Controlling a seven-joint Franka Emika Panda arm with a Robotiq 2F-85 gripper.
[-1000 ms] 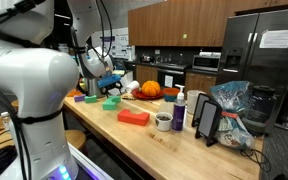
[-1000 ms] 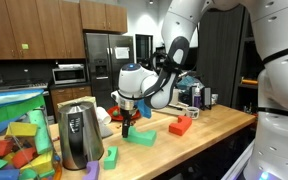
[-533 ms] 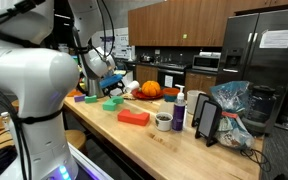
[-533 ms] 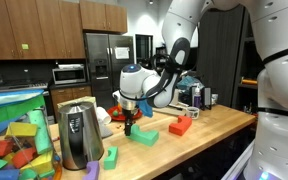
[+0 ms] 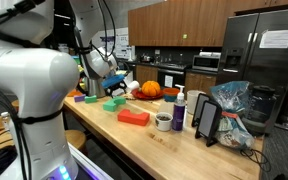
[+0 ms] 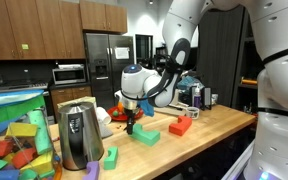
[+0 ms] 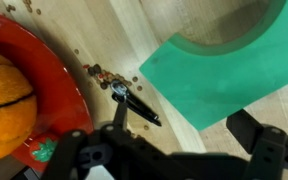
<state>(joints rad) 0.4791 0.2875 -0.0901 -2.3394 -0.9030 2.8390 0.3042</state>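
My gripper (image 7: 184,138) hangs low over the wooden counter (image 7: 114,30), open, with nothing between its two dark fingers (image 7: 250,131). A thin black pen with a silver tip (image 7: 135,104) lies on the wood just ahead of the left finger, among scattered crumbs. A green arch-shaped block (image 7: 224,62) lies ahead on the right. A red plate (image 7: 54,95) with an orange ball-like fruit (image 7: 4,90) is on the left. Both exterior views show the gripper (image 5: 111,88) (image 6: 130,122) between the plate (image 6: 119,116) and the green block (image 5: 112,105) (image 6: 144,137).
A red block (image 5: 134,117) (image 6: 180,126), a small bowl (image 5: 163,121) and a purple bottle (image 5: 179,110) stand further along the counter. A steel kettle (image 6: 79,135) and a bin of coloured blocks (image 6: 19,135) sit at one end. A bag (image 5: 232,110) is at the other end.
The gripper has shifted slightly sideways toward the green block. The green block has shifted and turned slightly; the red block, plate and pen have not moved.
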